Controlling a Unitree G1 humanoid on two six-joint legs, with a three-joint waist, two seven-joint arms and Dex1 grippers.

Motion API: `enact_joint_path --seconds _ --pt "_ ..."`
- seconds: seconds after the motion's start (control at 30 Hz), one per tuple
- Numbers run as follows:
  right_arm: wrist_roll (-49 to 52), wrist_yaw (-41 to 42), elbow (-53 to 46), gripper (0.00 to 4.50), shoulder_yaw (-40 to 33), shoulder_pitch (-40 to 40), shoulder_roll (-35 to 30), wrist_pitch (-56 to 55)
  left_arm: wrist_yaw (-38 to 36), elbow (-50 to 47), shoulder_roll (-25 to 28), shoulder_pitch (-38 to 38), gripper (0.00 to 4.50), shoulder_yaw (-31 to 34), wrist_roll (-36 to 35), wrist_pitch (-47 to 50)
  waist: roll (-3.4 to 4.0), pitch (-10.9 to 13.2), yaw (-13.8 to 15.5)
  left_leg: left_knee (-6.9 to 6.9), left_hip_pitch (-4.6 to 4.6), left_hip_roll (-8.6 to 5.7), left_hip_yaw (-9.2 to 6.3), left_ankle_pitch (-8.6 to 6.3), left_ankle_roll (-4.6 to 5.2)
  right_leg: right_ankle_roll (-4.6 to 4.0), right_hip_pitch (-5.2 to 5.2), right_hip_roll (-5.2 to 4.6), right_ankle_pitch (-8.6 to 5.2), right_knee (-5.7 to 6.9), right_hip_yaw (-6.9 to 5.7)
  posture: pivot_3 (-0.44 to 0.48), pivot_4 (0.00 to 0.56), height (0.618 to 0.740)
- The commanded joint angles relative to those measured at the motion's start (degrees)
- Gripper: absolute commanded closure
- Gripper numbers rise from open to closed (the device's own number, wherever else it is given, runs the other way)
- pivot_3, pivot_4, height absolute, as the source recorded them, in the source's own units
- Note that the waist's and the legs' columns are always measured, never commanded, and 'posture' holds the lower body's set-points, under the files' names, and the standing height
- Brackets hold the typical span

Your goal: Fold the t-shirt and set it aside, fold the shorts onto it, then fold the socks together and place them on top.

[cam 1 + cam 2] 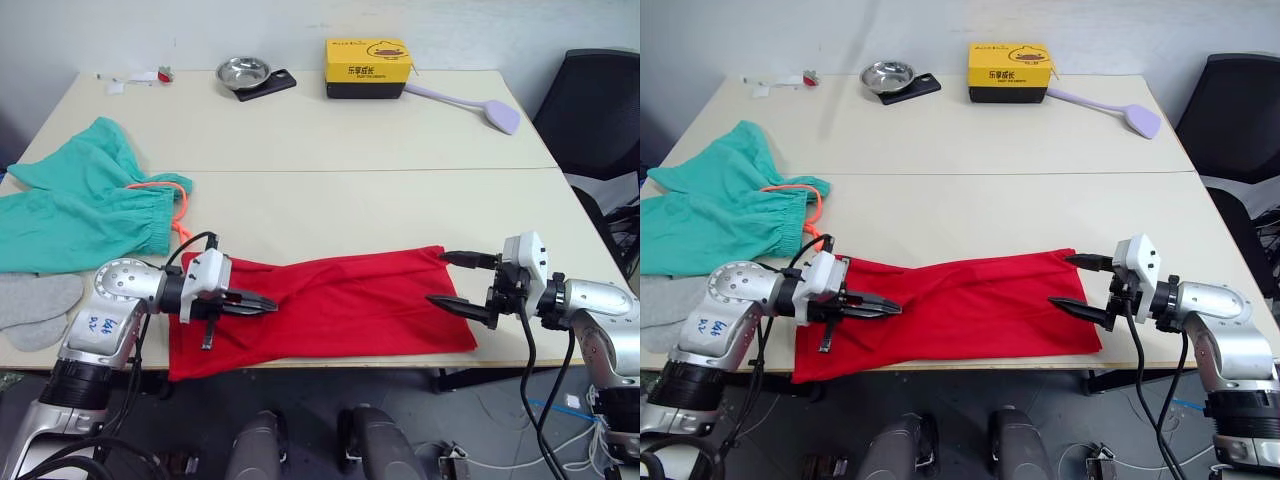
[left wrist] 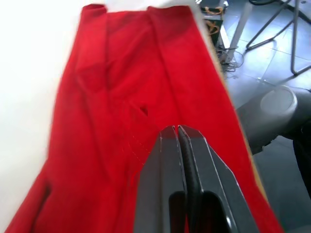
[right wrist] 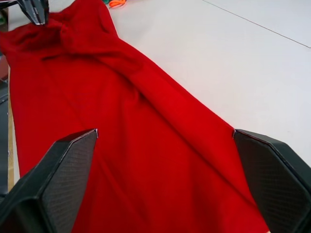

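A pale beige table (image 1: 330, 140), made of two tops butted along a seam running across, carries everything. The red t-shirt (image 1: 340, 305) lies stretched sideways along the near edge, its left end hanging slightly over. The teal shorts (image 1: 75, 215) are spread at the left side, their orange drawstring (image 1: 178, 205) trailing toward the shirt. Two grey socks (image 1: 35, 305) lie overlapping near the left front corner, just in front of the shorts. At the far side stand a metal bowl (image 1: 243, 71) on a black slab (image 1: 272, 86), a yellow box (image 1: 368, 67) and a lilac spatula (image 1: 470, 105). Small scraps (image 1: 140, 79) sit at the far left corner.
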Motion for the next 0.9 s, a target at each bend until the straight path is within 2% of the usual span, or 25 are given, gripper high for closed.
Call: enact_joint_path --seconds 0.03,0.07,0.2,0.33,0.4,0.53,0.77,0.9 --pt "-0.33 0.88 0.03 0.00 -0.50 0.16 -1.06 -1.50 2.26 -3.14 0.07 2.02 4.47 1.26 -0.24 -0.10 0.00 0.00 -0.02 0.00 0.01 0.01 0.00 -0.02 0.03 0.00 0.00 0.01 0.00 0.00 0.00 0.000 0.150 0.740" --pt "-0.61 1.03 0.07 0.00 -0.38 0.18 -1.16 -1.73 3.58 -2.93 0.43 2.88 4.07 2.65 -0.05 0.14 0.00 0.00 0.00 -0.01 0.01 0.01 -0.01 -0.09 0.15 0.00 0.00 0.01 0.00 0.00 0.00 0.000 0.150 0.740" --pt "-0.94 1.32 0.02 0.00 -0.63 0.32 -1.21 -1.96 6.02 -2.39 3.46 6.14 2.93 9.67 -2.03 0.78 0.00 0.00 -0.11 0.00 0.01 0.01 -0.02 -0.11 0.18 0.00 0.00 0.00 0.00 0.00 0.00 0.000 0.150 0.740" --pt "-0.98 1.37 -0.19 0.00 -0.70 0.37 -1.22 -1.88 2.68 -2.00 8.06 12.67 1.49 16.00 -2.35 -3.73 0.02 -0.01 -0.48 -0.10 0.03 0.03 -0.02 -0.12 0.19 -0.01 -0.01 -0.01 0.00 -0.02 -0.01 0.000 0.150 0.740" --pt "-0.94 1.42 -0.27 0.00 -0.70 0.34 -1.20 -1.96 1.56 -1.18 9.29 15.84 0.94 17.88 -0.68 -8.84 0.04 -0.02 -0.39 -0.13 0.03 0.02 -0.02 -0.12 0.19 -0.01 0.00 -0.04 -0.01 -0.08 -0.02 0.000 0.150 0.740" --pt "-0.91 1.57 -0.22 0.00 -0.57 0.13 -1.15 -2.15 1.06 1.97 10.58 18.19 0.94 18.85 2.98 -17.44 0.03 -0.01 -0.08 -0.15 0.04 0.00 -0.03 -0.23 0.27 -0.02 0.02 -0.11 0.00 -0.13 -0.05 0.000 0.150 0.740" --pt "-1.13 2.05 0.38 0.00 0.17 -0.50 -0.63 -2.59 6.63 11.26 7.44 11.81 0.94 13.43 11.91 -34.21 0.05 -0.02 0.10 -0.18 0.02 -0.03 -0.05 -0.32 0.38 -0.05 0.07 -0.19 0.02 -0.24 -0.10 0.000 0.150 0.740" --pt "-1.32 2.07 0.67 0.00 0.44 -0.75 -0.39 -2.78 8.37 14.71 6.31 8.43 0.94 10.66 13.38 -37.46 0.05 -0.02 -0.13 -0.26 0.03 -0.02 -0.02 -0.32 0.38 -0.05 0.05 -0.14 0.02 -0.25 -0.11 0.000 0.150 0.740"
